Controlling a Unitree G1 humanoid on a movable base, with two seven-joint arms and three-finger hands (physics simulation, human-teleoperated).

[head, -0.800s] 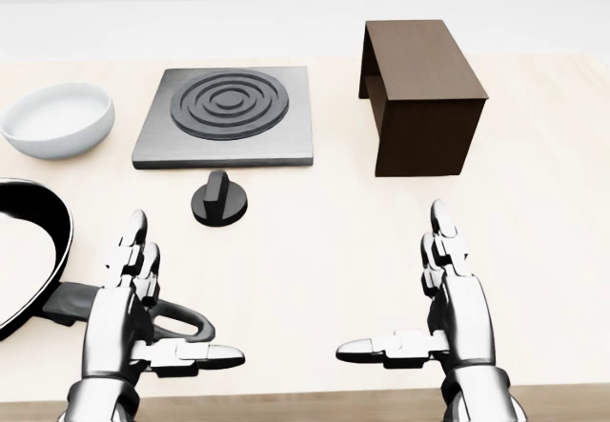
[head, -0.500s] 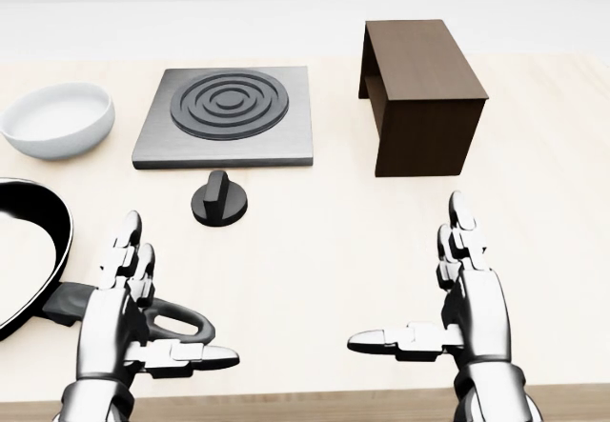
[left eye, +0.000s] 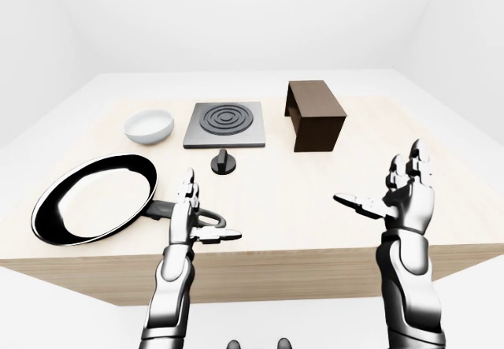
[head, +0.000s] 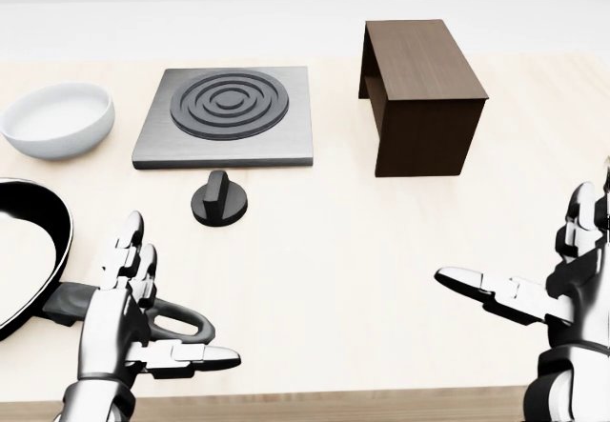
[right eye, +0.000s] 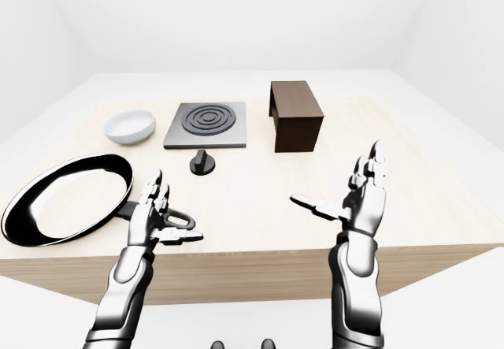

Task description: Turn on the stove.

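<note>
1. Hovering nearest, at 7 o'clock in the head view: left hand (head: 124, 312), released, fingers spread, holding nothing, floating just above the pan (head: 33, 251) handle.
2. Hovering at 4 o'clock: right hand (head: 558, 293), likewise released and empty, well apart from everything on the table (head: 334, 241).
3. Sitting toward centre, at 1 o'clock from the left hand: knob (head: 218, 199), untouched, just below the stove (head: 227, 115).
4. Standing farther off: bowl (head: 57, 119) at 10 o'clock, brown box (head: 421, 93) at 1 o'clock.
5. Judging the step: right hand moving aside, nothing grasped yet.
6. Calling next, probably, for reaching the left hand up to the knob, pinching its ridge and twisting.
</note>
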